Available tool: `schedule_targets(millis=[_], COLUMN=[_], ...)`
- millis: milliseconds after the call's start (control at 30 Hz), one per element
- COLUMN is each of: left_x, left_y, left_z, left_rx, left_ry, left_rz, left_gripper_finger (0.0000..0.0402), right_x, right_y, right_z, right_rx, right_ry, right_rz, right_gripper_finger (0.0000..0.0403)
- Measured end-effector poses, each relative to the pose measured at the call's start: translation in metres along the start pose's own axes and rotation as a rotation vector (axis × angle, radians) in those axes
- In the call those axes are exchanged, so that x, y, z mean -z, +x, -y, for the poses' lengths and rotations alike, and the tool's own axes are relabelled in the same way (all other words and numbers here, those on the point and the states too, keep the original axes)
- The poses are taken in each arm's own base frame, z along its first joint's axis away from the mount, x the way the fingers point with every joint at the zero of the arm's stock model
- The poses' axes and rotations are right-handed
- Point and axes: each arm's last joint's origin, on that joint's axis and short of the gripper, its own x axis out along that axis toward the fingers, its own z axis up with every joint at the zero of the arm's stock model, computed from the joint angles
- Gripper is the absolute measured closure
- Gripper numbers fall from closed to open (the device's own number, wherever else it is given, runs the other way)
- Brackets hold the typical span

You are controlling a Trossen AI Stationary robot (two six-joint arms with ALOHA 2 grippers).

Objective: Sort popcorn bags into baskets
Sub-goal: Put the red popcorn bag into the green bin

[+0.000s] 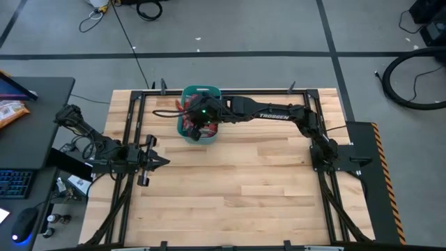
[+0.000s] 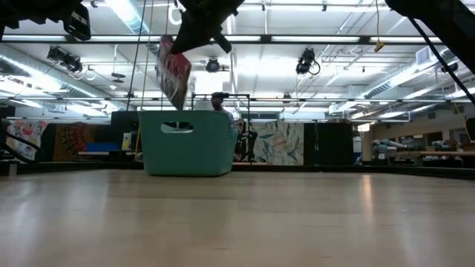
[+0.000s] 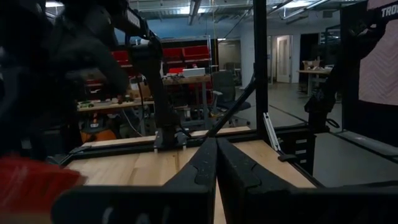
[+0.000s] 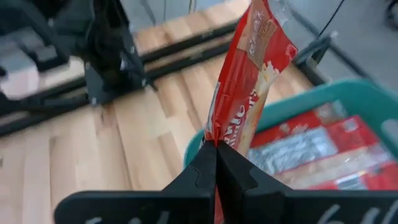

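A teal basket (image 1: 201, 93) stands near the table's far edge, left of centre; in the low view the basket (image 2: 185, 142) shows its handle cut-out. Several red popcorn bags (image 4: 311, 149) lie flat inside it. My right gripper (image 4: 216, 155) reaches over the basket's near part, shut on one more red popcorn bag (image 2: 173, 74), which is up above the rim. My left gripper (image 1: 157, 162) waits shut at the table's left edge, touching nothing; its fingers (image 3: 216, 163) lie together. My right gripper pinches the red popcorn bag between its two fingers at one narrow end (image 4: 219, 134). The bag is lifted clear and hangs tilted below the gripper (image 2: 194, 30), with its free end (image 2: 177, 100) just above the basket's rim.
Black frame rails (image 1: 132, 125) run along the table's left, right and far sides. A desk (image 1: 35, 139) off the left edge carries a keyboard, a mouse and an orange snack packet (image 1: 10, 111). Bare wood (image 1: 237, 188) fills the table's near half.
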Motion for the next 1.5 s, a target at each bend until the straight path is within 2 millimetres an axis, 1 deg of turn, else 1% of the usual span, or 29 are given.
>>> schedule_targets(millis=[100,200,300,400,467,567,667,767,833,967,1133,1300,1367,1500], left_x=[0.000,0.000,0.001,0.002,0.002,0.002,0.002,0.002,0.002,0.002,0.003,0.003,0.003,0.003], left_y=[0.000,0.000,0.000,0.000,0.000,0.000,0.000,0.000,0.000,0.000,0.000,0.000,0.000,0.000], left_z=[0.000,0.000,0.000,0.000,0.000,0.000,0.000,0.000,0.000,0.000,0.000,0.000,0.000,0.000], left_rx=[0.000,0.000,0.002,0.002,0.002,0.003,0.002,0.003,0.003,0.003,0.003,0.005,0.004,0.004], left_ry=[0.000,0.000,0.005,0.009,0.008,0.009,0.010,0.011,0.011,0.011,0.015,0.014,0.011,0.011], left_rz=[0.000,0.000,-0.010,-0.016,-0.015,-0.015,-0.017,-0.018,-0.018,-0.018,-0.024,-0.031,-0.031,-0.031], left_gripper_finger=[0.0388,0.0388,0.0388,0.0388,0.0388,0.0388,0.0388,0.0388,0.0388,0.0388,0.0388,0.0388,0.0388,0.0388], right_x=[0.004,0.001,0.003,-0.002,-0.001,0.003,0.009,0.022,0.029,0.045,0.054,0.052,0.054,0.053], right_y=[0.005,0.006,0.011,0.015,0.021,0.034,0.044,0.057,0.065,0.076,0.080,0.073,0.070,0.067], right_z=[0.002,0.005,0.011,0.018,0.023,0.034,0.048,0.065,0.076,0.098,0.115,0.124,0.127,0.127], right_rx=[-0.025,-0.035,-0.023,-0.023,-0.028,-0.062,-0.050,-0.019,-0.011,0.008,0.034,0.075,0.096,0.104], right_ry=[0.002,0.014,0.021,0.040,0.064,0.103,0.152,0.204,0.253,0.356,0.380,0.390,0.392,0.384], right_rz=[-0.029,0.011,0.007,0.062,0.102,0.109,0.140,0.110,0.128,0.093,0.040,-0.052,-0.106,-0.123], right_gripper_finger=[0.0395,0.0395,0.0395,0.0395,0.0395,0.0395,0.0394,0.0394,0.0394,0.0389,0.0357,0.0327,0.0322,0.0322])
